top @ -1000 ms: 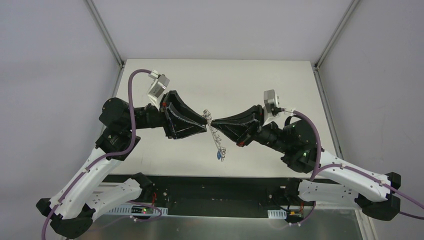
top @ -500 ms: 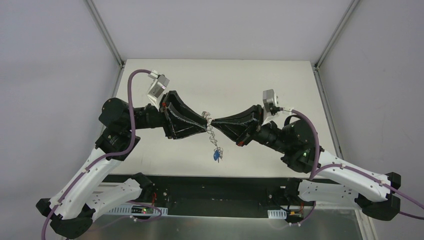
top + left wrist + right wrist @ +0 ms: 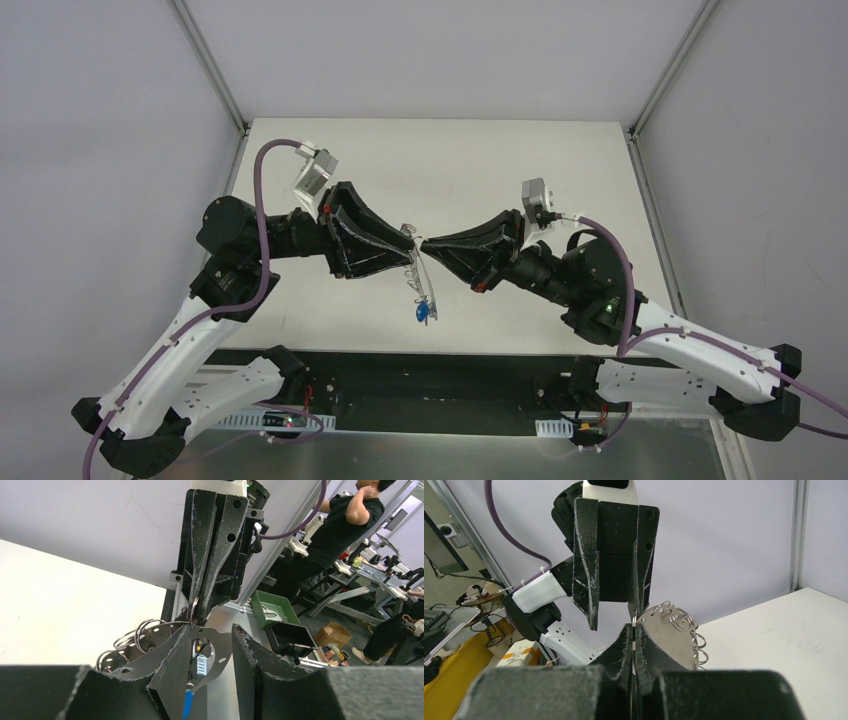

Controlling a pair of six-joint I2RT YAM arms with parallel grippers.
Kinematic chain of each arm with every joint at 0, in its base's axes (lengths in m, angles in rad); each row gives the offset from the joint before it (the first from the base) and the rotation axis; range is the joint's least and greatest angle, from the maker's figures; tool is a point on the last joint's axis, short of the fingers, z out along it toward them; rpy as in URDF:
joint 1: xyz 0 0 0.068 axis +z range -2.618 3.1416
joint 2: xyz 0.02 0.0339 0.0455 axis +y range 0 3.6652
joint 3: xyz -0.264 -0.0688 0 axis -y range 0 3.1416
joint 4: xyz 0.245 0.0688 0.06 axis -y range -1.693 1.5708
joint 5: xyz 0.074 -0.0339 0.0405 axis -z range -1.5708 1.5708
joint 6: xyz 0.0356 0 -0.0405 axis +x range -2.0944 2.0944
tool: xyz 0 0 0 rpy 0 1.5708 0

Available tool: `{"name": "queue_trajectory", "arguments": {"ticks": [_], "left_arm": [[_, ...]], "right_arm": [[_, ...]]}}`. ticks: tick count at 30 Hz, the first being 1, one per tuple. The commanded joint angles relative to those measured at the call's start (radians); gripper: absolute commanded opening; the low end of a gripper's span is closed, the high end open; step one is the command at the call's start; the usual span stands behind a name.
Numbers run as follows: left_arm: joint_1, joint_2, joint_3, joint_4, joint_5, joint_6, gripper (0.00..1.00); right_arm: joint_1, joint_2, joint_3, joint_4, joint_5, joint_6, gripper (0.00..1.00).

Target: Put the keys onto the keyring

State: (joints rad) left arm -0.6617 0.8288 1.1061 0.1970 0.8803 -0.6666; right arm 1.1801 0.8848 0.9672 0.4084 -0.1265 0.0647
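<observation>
The keyring point(image 3: 415, 275) is a silvery plate fringed with small wire rings, hanging in the air between my two grippers. A bright blue key point(image 3: 420, 315) dangles from its lower end and shows at the bottom of the left wrist view point(image 3: 187, 705). My right gripper point(image 3: 425, 245) is shut on one small ring at the plate's upper edge point(image 3: 633, 627). My left gripper point(image 3: 408, 250) faces it tip to tip with its jaws apart point(image 3: 210, 628). One left finger point(image 3: 170, 665) lies against the plate point(image 3: 222, 652), and the gap shows nothing clamped. No other keys are in view.
Below the hanging ring lies the white table point(image 3: 500, 170), walled by grey panels on three sides. A black rail point(image 3: 430, 375) runs along the near edge between the arm bases. Beyond the table, a green bin point(image 3: 272, 610) and a person show in the left wrist view.
The keyring and its blue key have shifted a little to the left. Both gripper tips stayed in place, still tip to tip. Neither gripper's jaws changed.
</observation>
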Motion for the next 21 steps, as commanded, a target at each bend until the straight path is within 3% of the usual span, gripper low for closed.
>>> {"name": "queue_trajectory", "arguments": {"ticks": [1, 21], "left_arm": [[-0.009, -0.001, 0.011, 0.057, 0.0, -0.01, 0.35], [-0.009, -0.008, 0.007, 0.052, 0.0, -0.005, 0.34]], "right_arm": [[0.009, 0.02, 0.027, 0.029, -0.035, 0.024, 0.0], [0.008, 0.057, 0.079, -0.081, -0.136, 0.025, 0.0]]}}
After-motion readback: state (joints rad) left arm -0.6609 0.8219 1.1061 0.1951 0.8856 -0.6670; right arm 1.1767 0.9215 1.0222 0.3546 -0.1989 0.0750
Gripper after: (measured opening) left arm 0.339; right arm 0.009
